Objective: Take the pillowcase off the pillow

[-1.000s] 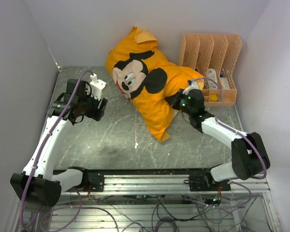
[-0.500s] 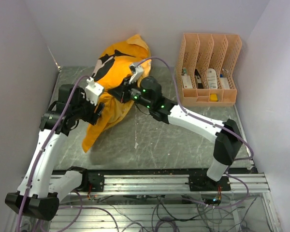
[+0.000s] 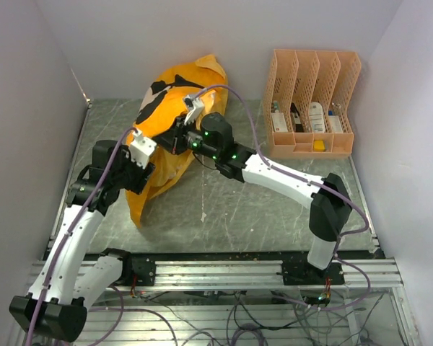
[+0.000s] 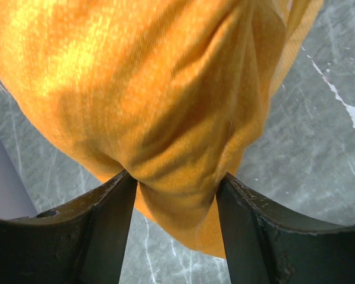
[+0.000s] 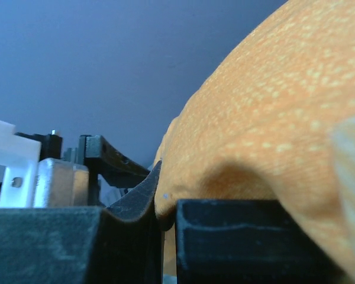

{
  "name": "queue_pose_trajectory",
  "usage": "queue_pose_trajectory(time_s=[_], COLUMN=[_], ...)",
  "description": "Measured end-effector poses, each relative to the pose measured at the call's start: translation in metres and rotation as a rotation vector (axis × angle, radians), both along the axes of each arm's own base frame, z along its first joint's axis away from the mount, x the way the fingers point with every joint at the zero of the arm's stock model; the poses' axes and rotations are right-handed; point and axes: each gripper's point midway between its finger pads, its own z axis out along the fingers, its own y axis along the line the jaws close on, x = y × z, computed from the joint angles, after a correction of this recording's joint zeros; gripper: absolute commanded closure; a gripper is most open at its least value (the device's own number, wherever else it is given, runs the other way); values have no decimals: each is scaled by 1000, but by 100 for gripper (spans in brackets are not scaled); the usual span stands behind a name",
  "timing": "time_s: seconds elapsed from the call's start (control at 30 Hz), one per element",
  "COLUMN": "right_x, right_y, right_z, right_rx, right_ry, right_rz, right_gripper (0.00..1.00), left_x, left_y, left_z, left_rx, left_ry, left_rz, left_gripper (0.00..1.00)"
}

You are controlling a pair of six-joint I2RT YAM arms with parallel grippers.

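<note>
The orange-yellow pillowcase [image 3: 180, 81] stands bunched at the back left of the table, with only bits of its black print showing. The pillow is hidden inside it. My left gripper [image 3: 146, 167] is closing on a thick fold at the cover's lower part; in the left wrist view its fingers [image 4: 176, 180] squeeze the fabric [image 4: 154, 89] from both sides, just above the table. My right gripper [image 3: 175, 138] reaches across from the right and is shut on a thin fold at mid-height. In the right wrist view [image 5: 164, 213] the orange cloth [image 5: 272, 100] is pinched between the pads.
A peach file organizer [image 3: 310, 108] with small items stands at the back right. The grey marbled table [image 3: 260, 209] is walled at the left, back and right. The metal rail [image 3: 216, 270] with the arm bases runs along the near edge.
The covered pillow has gone from lying flat at centre-right to bunched upright at the back left. My right arm swung left with it, and my left gripper is now closing on its lower part.
</note>
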Motion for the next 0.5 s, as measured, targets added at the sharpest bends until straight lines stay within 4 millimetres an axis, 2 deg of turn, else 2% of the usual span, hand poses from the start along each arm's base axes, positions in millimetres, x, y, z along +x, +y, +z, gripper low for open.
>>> queue_pose_trajectory(time_s=[0.13, 0.17, 0.2, 0.27, 0.3, 0.43, 0.47, 0.5], right_x=[-3, -3, -3, -6, -7, -1, 1, 1], right_y=[6, 7, 9, 11, 11, 7, 5, 3], right_z=[7, 10, 13, 17, 18, 18, 18, 20], right_rx=[17, 23, 28, 32, 34, 14, 8, 6], right_ry=[1, -2, -5, -6, -7, -24, -29, -42], right_rz=[29, 36, 44, 61, 68, 67, 71, 84], right_gripper=[100, 100, 100, 100, 100, 99, 91, 76], left_x=[16, 21, 26, 37, 41, 56, 60, 64], left_y=[7, 9, 11, 14, 15, 14, 14, 14], left_z=[-1, -1, -1, 0, 0, 7, 11, 16], left_rx=[24, 31, 35, 42, 41, 47, 43, 42], left_ry=[-35, -49, -61, -91, -100, -109, -111, -115], left_rz=[47, 65, 82, 112, 124, 135, 140, 149], left_gripper=[38, 45, 57, 88, 92, 93, 93, 93])
